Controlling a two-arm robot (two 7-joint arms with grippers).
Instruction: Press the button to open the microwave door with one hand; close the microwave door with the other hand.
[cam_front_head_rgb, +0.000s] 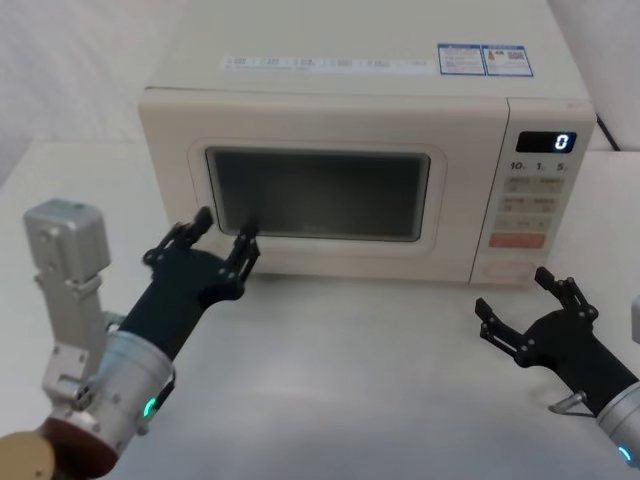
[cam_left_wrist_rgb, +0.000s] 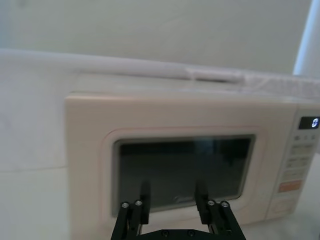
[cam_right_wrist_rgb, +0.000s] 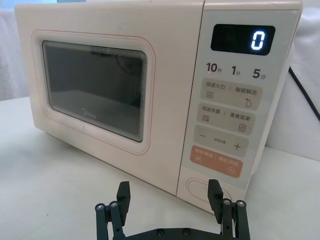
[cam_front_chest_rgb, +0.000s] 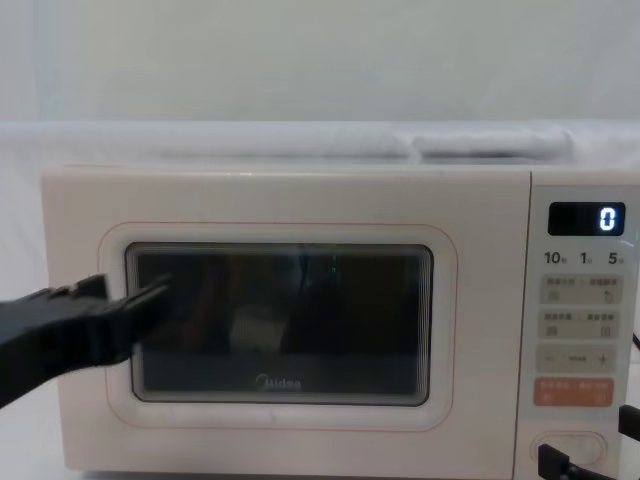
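The big cream-white microwave door with dark glass, mid-frame, is shut. The wide cream oval button sits lower right. The right black claw, spread wide, should push it straight. The left black claw, spread too, moves near the door.

A white table stretches out in front, a digital display reads 0, and stickers sit on top.
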